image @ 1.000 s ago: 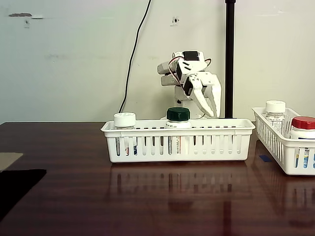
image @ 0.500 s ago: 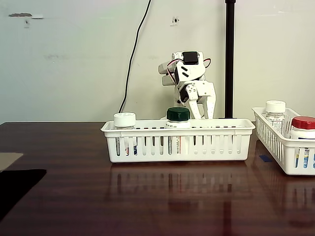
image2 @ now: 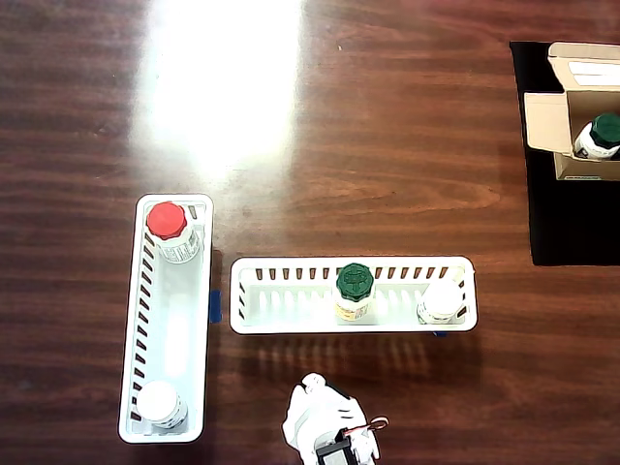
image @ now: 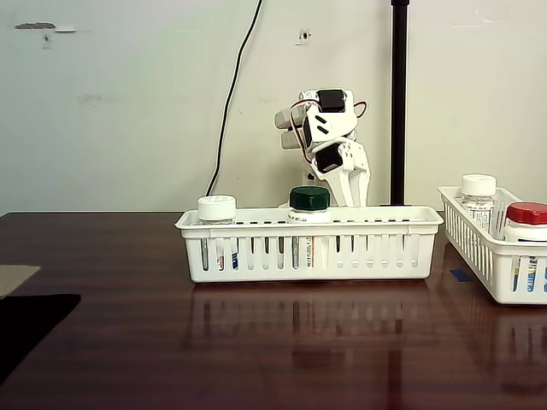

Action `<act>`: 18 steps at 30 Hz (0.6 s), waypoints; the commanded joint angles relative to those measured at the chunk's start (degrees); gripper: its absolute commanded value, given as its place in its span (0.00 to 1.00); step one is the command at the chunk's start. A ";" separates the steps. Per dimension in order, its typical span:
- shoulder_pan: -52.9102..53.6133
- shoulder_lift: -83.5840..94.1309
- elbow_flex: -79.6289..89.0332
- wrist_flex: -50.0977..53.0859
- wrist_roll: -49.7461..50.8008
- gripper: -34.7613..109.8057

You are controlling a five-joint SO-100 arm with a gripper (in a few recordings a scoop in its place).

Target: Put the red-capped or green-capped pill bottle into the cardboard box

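The gripper point(image: 349, 198) has swung left behind the basket point(image: 309, 243) toward the green-capped bottle point(image: 308, 207); its fingers have stayed shut, empty.

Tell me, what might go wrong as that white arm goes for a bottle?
1. The gripper hangs just behind the white basket, so it could catch the rim.
2. The white-capped bottle shares that basket with the green-capped bottle and could be taken by mistake.
3. The cardboard box already holds a green-capped bottle, leaving little room.
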 commanded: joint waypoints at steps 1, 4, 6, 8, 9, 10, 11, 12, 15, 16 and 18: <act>-0.35 4.83 -0.26 0.70 -3.08 0.24; -0.35 4.83 -0.26 0.70 -4.83 0.24; -0.35 4.83 -0.26 0.70 -5.71 0.24; -0.35 4.83 -0.26 0.70 -6.33 0.24; -0.35 4.83 -0.26 0.70 -6.68 0.24; -0.35 4.83 -0.26 0.70 -7.03 0.24; -0.35 4.83 -0.26 0.70 -7.29 0.24; -0.35 4.83 -0.26 0.70 -7.56 0.24; -0.35 4.83 -0.26 0.70 -7.73 0.24; -0.35 4.83 -0.26 0.70 -7.73 0.24; -0.35 4.83 -0.26 0.70 -7.73 0.24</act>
